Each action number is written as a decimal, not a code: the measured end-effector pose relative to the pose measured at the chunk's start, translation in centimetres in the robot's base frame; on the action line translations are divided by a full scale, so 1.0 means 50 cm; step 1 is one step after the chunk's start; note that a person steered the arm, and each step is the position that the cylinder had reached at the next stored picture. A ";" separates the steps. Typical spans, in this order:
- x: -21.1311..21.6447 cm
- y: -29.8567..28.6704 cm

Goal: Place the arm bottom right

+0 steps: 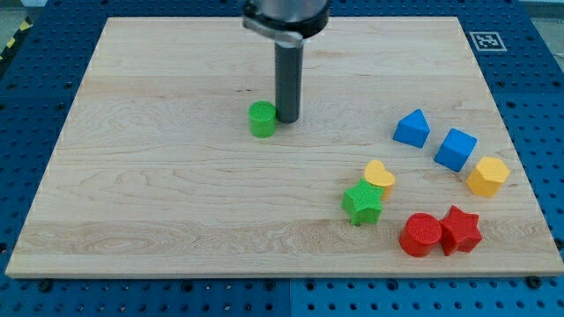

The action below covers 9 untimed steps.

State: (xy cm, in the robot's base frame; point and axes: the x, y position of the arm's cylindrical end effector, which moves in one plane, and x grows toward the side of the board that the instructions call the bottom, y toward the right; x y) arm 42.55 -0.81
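Note:
My tip (288,119) rests on the wooden board (159,194) a little above the view's centre. It touches the right side of a green cylinder (262,119). The other blocks lie at the view's lower right: a blue triangular block (411,129), a blue cube (456,149), a yellow hexagonal block (487,176), a yellow heart (380,175), a green star (362,203), a red cylinder (421,235) and a red star (461,231). The yellow heart touches the green star. The red cylinder touches the red star.
The board lies on a blue perforated table (35,88). A black-and-white marker tag (486,40) sits at the board's top right corner. The arm's dark mount (286,16) enters from the view's top.

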 end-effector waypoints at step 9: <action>0.111 0.288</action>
State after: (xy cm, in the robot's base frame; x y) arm 48.11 13.61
